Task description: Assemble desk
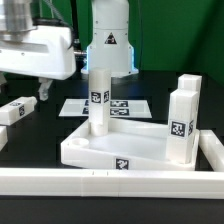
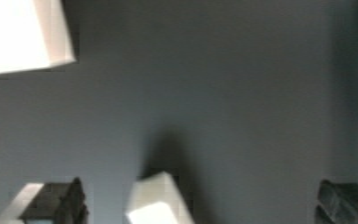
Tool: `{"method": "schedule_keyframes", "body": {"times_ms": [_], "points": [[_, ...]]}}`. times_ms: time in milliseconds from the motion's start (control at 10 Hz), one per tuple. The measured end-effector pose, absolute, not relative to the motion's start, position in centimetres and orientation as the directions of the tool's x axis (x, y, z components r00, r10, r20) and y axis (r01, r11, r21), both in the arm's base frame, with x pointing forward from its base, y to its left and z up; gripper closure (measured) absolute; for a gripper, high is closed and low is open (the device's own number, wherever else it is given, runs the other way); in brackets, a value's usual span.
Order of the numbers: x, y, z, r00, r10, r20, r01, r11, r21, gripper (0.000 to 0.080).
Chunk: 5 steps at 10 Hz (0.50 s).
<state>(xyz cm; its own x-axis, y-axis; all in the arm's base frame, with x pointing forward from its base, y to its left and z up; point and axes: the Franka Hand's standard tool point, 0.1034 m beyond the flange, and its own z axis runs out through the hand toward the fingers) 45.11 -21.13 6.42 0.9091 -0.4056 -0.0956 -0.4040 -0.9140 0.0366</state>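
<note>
we're high over the counter with our gripper, and it's carrying nothing: the wrist view shows nothing gripped between the fingers, which stand well apart.

where's the desk? the slab lies flat well off to the exterior view's right of our gripper and nearer that camera, pushed up against the rail in front. three legs stand upright on it: one leg at the corner closest to our gripper, the other two at the far corners from us, by the side rail. beyond the slab lies the marker board.

just beside our gripper, on the exterior view's left, a loose leg lies on its side on the counter. the white block at the edge of the wrist view is likely that one, though we can't be sure. a pale shape sits between the fingers low in the wrist view; too blurred to name.

so we judge three legs in, one to go, and the step in hand is fetching the next. the next move calls for shifting sideways over the lying leg, lining the fingers across its narrow faces, dropping straight down and closing. then we'd have to stand it upright before carrying it to the free socket.
</note>
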Motion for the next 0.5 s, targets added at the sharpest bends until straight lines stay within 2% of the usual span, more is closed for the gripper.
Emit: {"method": "schedule_keyframes", "body": {"times_ms": [100,200,500], "points": [[43.7,-22.2,5.8,0.901,-0.403,-0.161,-0.404,-0.914,0.030,0.0150],[43.4,-23.4,5.7,0.887,-0.412,-0.208,-0.416,-0.909,0.027,0.0150],[43.4,-23.0,5.6,0.836,-0.392,-0.385,-0.425,-0.905,-0.001,0.0150]]}}
